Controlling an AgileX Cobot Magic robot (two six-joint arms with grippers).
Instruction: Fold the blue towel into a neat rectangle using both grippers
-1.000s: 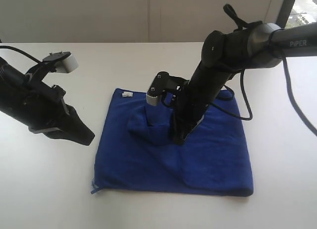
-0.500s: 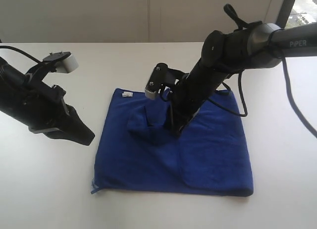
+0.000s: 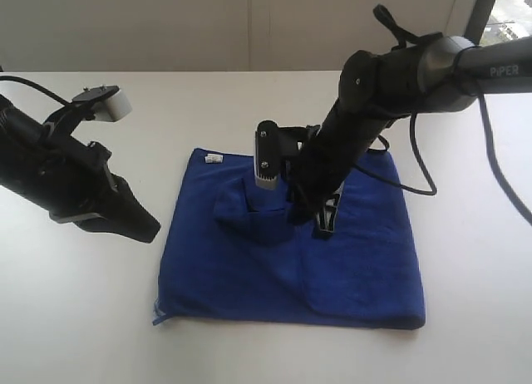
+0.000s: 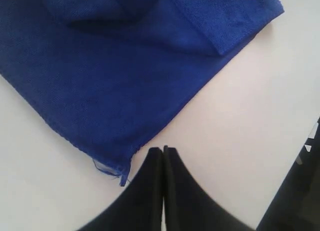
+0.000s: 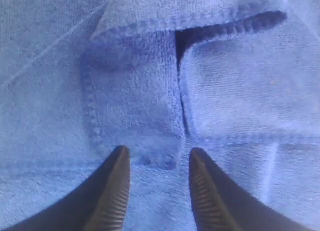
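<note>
Blue towel [image 3: 349, 268] lies on the tabletop [image 3: 166, 101]. The right tool [image 5: 157, 163] hangs over its bumpy middle, jaws apart, holding nothing. The left tool [image 4: 163, 151], pinched together, sits beside its corner.

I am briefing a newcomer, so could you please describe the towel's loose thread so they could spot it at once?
On the white table lies a blue towel. In the exterior view, follow its near edge to the left corner, where a short blue thread pokes onto the table. The far left corner carries a small white label instead.
</note>
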